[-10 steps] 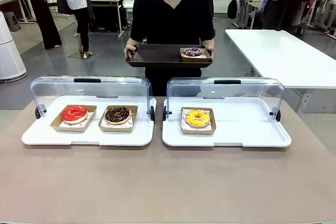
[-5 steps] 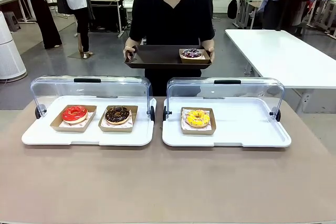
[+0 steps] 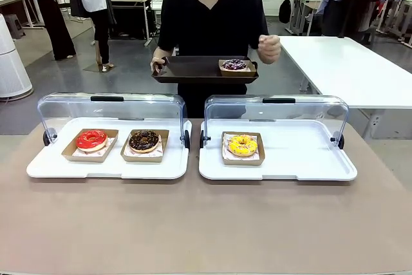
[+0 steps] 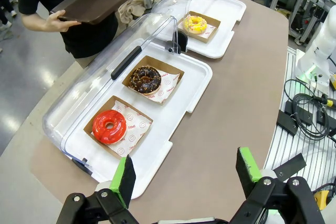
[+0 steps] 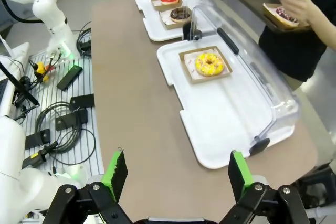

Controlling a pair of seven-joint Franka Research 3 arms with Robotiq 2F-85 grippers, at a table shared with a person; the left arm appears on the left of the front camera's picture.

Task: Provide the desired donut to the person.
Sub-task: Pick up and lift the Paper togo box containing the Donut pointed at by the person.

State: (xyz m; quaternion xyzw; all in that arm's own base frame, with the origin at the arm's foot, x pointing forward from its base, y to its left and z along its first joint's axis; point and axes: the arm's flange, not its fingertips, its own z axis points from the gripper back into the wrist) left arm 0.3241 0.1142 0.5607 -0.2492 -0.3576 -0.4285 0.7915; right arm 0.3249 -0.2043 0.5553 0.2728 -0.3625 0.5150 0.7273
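The person (image 3: 209, 11) in a black T-shirt stands at the far side, holding a dark tray (image 3: 193, 69) with one hand. On it sits a purple-glazed donut (image 3: 234, 64) in a card tray. Their other hand (image 3: 269, 48) is raised beside it in a loose fist. On the left white tray (image 3: 106, 169) lie a red donut (image 3: 91, 139) and a chocolate donut (image 3: 143, 140). A yellow donut (image 3: 243, 145) lies on the right white tray (image 3: 302, 159). My left gripper (image 4: 185, 167) is open above the table's near edge. My right gripper (image 5: 177, 176) is open too, holding nothing.
Both clear lids (image 3: 109, 109) stand tilted open behind the trays. Bare brown tabletop (image 3: 206, 223) stretches in front of them. A white table (image 3: 347, 69) stands at the back right. Cables and a metal rail (image 5: 58, 114) run along my side.
The person's hand on the picture's right has let go of the dark tray and risen to chest height. The tray has drifted slightly left. The donuts on the table have not moved.
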